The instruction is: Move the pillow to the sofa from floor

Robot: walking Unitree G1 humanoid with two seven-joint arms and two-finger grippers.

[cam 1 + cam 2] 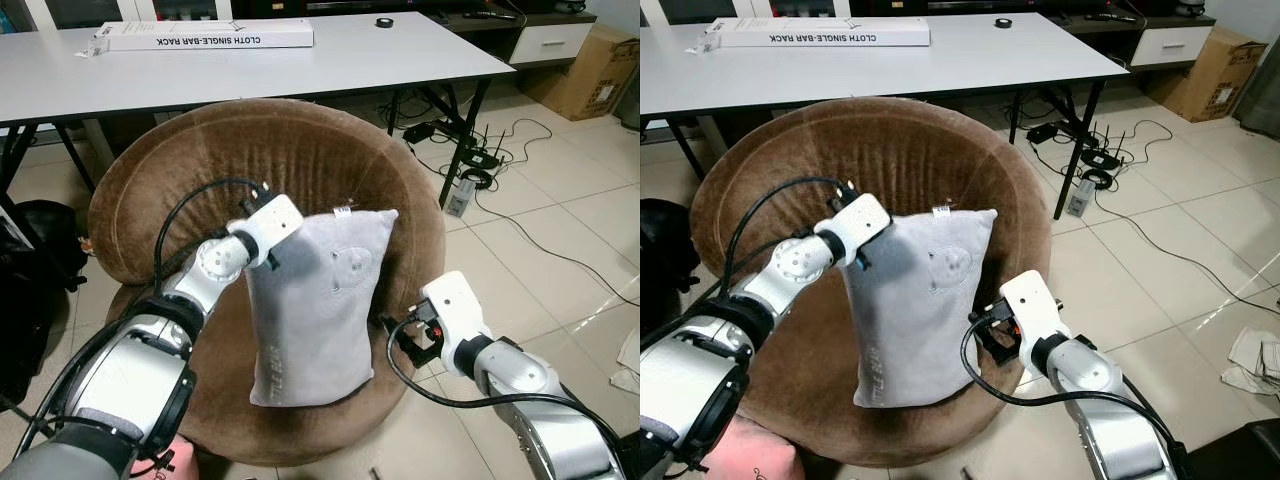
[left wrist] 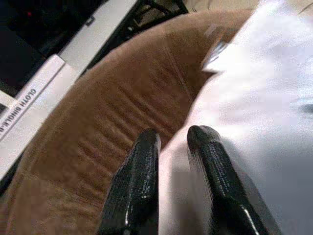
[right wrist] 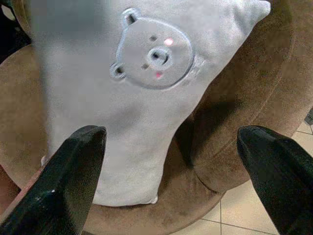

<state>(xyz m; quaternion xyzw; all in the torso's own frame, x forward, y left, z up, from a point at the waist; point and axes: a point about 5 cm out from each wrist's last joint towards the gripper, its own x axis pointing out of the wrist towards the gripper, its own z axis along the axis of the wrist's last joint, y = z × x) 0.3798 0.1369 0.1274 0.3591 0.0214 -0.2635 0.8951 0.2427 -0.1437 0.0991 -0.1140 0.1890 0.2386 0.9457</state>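
Left gripper [image 1: 272,262]: clamped on the upper left corner of the grey pillow [image 1: 320,300], fingers [image 2: 142,186] close together with a fold of fabric pinched between them, as seen in the left wrist view. Pillow held upright, bear face toward the camera, lower edge resting on or just above the seat of the round brown sofa [image 1: 190,180], top leaning toward the backrest.

Right gripper [image 1: 412,338]: spread wide, holding nothing, just beside the pillow's lower right edge, over the near right rim of the sofa. Wide gap between the two fingers [image 3: 73,171] confirmed in the right wrist view, with the pillow centred beyond them.

Step in hand, as judged: placement. Pillow already off the floor and over the seat; release not yet made.

Next move, as judged:
- Lower the left gripper until the pillow's weight rests fully on the seat.
- Tilt the pillow back against the backrest to prevent a forward topple.
- Part the left fingers and withdraw up and to the left, clear of the fabric.
- Keep the right gripper beside the pillow as a stop, or retract it toward the near right.

Beyond the sofa: white table [image 1: 400,55] carrying a long box [image 1: 205,37]; cables [image 1: 480,150] on the tiled floor at far right
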